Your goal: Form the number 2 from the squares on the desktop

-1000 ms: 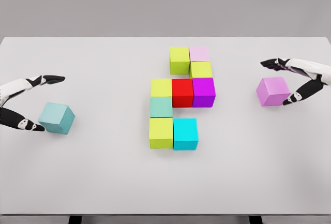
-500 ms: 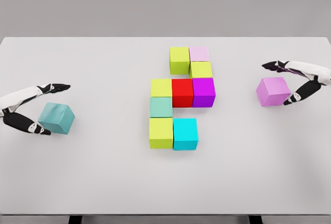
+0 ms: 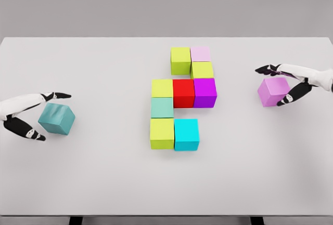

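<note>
Several coloured cubes sit packed together mid-table, from a yellow-green cube (image 3: 180, 60) at the top to a cyan cube (image 3: 186, 134) at the bottom, with a red cube (image 3: 183, 93) in the middle. A loose teal cube (image 3: 56, 118) lies at the left. My left hand (image 3: 55, 116) straddles it, one finger above and the thumb below, open and close to its sides. A loose violet cube (image 3: 274, 91) lies at the right. My right hand (image 3: 269, 87) brackets it the same way, its thumb at the cube's lower right edge.
The white table (image 3: 104, 183) runs the full width of the view, and its front edge shows at the bottom. Bare surface separates each loose cube from the central cluster.
Both hands have narrowed around their cubes: the left fingers came closer to the teal cube and the right thumb moved in against the violet cube. Neither cube has left its place.
</note>
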Controlling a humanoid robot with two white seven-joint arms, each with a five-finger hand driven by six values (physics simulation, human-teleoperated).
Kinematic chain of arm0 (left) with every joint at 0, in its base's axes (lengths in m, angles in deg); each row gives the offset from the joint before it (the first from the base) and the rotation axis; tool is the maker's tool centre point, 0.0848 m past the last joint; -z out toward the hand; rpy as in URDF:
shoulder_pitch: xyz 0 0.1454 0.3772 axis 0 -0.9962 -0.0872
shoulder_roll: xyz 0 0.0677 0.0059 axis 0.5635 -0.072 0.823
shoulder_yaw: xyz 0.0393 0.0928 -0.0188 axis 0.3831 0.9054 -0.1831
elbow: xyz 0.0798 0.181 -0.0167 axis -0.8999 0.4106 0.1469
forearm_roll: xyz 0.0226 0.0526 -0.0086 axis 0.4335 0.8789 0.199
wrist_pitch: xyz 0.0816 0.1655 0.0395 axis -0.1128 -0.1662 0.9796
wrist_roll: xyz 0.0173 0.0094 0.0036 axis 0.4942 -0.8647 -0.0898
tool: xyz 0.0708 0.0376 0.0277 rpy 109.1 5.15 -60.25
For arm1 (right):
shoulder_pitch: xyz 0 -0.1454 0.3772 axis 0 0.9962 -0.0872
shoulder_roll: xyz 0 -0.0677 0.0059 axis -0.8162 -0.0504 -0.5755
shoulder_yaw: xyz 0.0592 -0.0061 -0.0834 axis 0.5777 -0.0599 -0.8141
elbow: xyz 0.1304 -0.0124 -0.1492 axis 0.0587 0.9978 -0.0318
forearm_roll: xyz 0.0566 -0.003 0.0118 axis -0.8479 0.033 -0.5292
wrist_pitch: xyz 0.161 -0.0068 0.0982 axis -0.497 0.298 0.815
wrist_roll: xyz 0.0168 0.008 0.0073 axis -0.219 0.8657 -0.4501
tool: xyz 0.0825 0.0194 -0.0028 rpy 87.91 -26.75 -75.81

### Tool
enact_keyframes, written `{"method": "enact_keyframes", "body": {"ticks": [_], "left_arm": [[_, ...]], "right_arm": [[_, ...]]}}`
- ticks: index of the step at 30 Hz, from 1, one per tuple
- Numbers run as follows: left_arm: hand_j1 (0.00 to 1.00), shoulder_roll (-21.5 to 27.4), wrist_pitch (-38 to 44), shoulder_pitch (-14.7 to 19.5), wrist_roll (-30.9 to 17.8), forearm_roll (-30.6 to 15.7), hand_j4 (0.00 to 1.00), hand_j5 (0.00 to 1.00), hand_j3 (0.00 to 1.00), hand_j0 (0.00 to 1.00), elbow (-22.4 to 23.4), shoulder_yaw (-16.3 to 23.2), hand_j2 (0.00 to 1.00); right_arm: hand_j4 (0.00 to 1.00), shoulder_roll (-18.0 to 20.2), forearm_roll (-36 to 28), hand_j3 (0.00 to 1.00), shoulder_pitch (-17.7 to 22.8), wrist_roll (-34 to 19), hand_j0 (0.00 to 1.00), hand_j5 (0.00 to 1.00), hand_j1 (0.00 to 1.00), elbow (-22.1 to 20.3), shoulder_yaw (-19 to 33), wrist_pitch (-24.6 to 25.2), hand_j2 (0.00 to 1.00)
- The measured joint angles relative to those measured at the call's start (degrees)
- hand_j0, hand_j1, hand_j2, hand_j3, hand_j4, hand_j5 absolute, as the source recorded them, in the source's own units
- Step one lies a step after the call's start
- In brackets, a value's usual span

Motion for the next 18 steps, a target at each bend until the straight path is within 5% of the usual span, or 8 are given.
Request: {"method": "enact_keyframes", "body": {"ticks": [3,10,18], "left_arm": [[1.0,0.0,0.5,0.7,0.0,1.3,1.0,1.0,1.0,1.0,-0.2,0.0,1.0],[1.0,-0.2,0.8,0.8,-0.1,5.9,1.0,1.0,1.0,1.0,-0.7,0.1,1.0],[1.0,-2.0,4.2,1.2,-0.1,9.4,1.0,1.0,1.0,1.0,-1.4,0.1,1.0]], "right_arm": [[0.52,0.1,0.1,0.52,0.0,0.0,0.52,0.52,0.52,0.0,0.1,0.0,0.52],[0.5,0.4,1.9,0.5,-0.1,0.0,0.5,0.5,0.5,-1.0,0.2,-0.5,0.5],[0.46,1.9,4.0,0.46,-2.0,0.0,0.46,0.46,0.46,-10.8,0.7,-9.7,0.46]]}}
